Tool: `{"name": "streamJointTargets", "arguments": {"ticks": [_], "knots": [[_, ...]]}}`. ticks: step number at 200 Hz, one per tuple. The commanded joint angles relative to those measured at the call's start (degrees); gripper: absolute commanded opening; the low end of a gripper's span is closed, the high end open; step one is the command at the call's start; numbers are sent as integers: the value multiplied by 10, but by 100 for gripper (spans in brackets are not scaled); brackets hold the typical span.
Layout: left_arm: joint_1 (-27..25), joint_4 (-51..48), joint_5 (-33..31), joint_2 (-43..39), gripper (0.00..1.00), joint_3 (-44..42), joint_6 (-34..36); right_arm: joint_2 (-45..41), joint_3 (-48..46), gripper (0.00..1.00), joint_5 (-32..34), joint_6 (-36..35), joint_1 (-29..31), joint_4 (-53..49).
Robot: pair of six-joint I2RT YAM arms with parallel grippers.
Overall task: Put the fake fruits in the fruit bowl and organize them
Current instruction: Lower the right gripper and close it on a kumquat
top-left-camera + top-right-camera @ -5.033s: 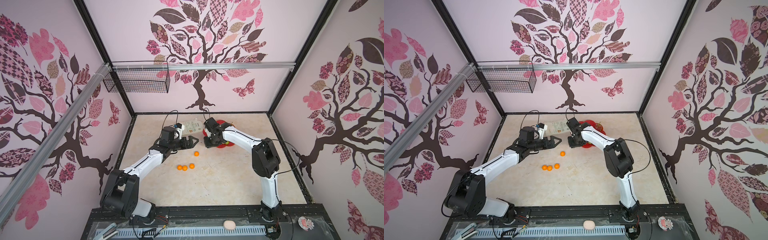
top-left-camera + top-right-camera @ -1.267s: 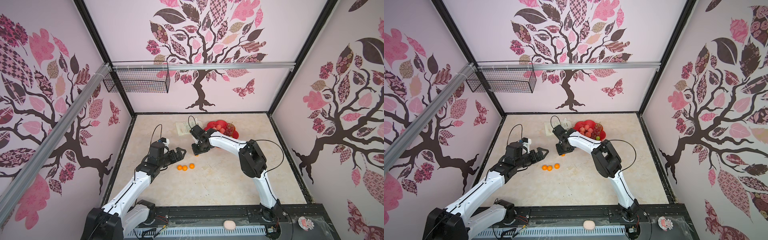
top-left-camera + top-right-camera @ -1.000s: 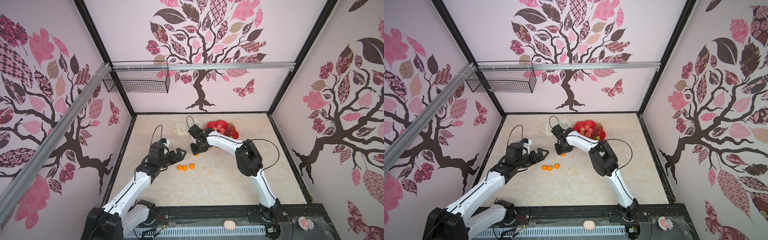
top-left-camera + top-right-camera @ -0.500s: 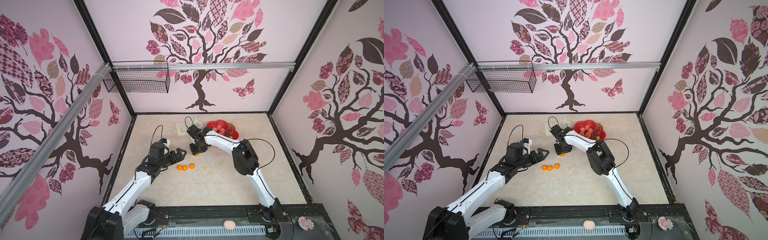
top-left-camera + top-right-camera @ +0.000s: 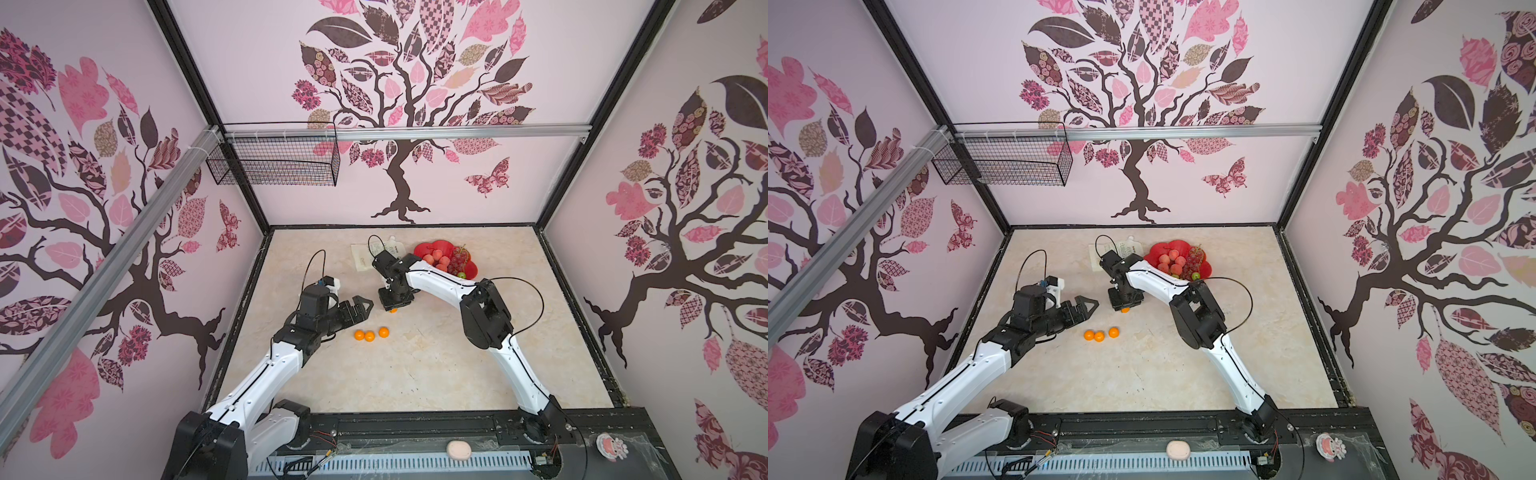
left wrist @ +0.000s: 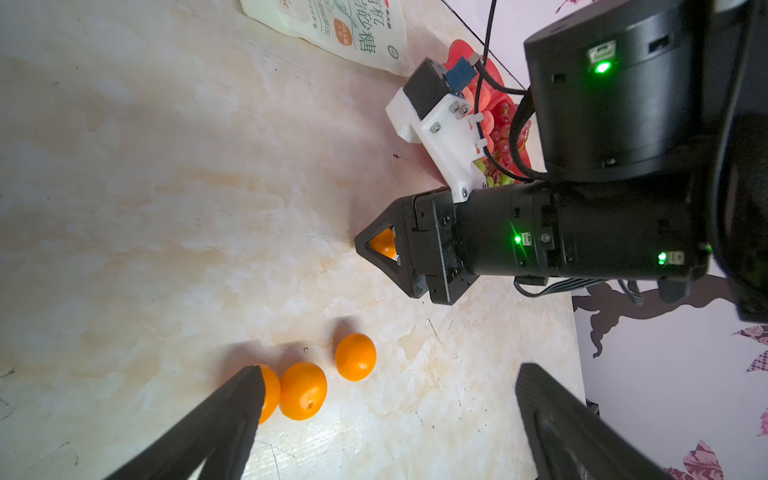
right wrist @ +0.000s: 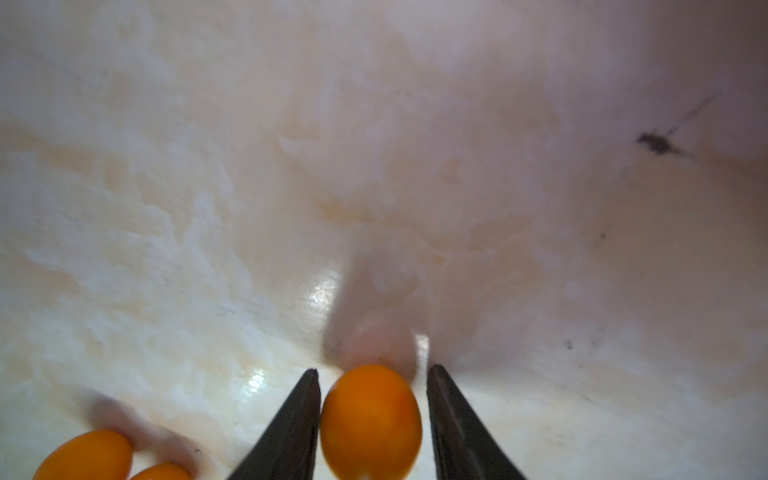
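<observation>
Right gripper (image 7: pixel 372 368) bracketing tangerine (image 7: pixel 370 419); clamp unclear.
Left gripper (image 6: pixel 390 372) fingers standing apart; pouch (image 6: pixel 332 29) showing "砂糖" at 11 o'clock; table (image 5: pixel 415 365) lying bare at 5.

The counter (image 5: pixel 415 374) is cream marble with beige veining. Three loose tangerines (image 5: pixel 369 336) are bright orange, like the tangerine (image 7: pixel 370 422) at the black right end effector (image 7: pixel 372 368). The fruit bowl (image 5: pixel 424 250) is glossy red, its peaches (image 5: pixel 443 262) pink-red, its grapes (image 5: pixel 457 262) dark red. The pouch (image 6: pixel 332 29) is white with green and orange print. The walls (image 5: pixel 540 178) are pale pink with brown trees
</observation>
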Motion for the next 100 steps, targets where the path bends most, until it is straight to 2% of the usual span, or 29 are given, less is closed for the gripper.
{"name": "streamJointTargets", "arguments": {"ticks": [1,100], "knots": [[2,7,3,0,98,-15,9,23,19,44,6,2,3,-23],[0,10,12,22,98,12,17,-26,30,40,-1,-3,2,-24]]}}
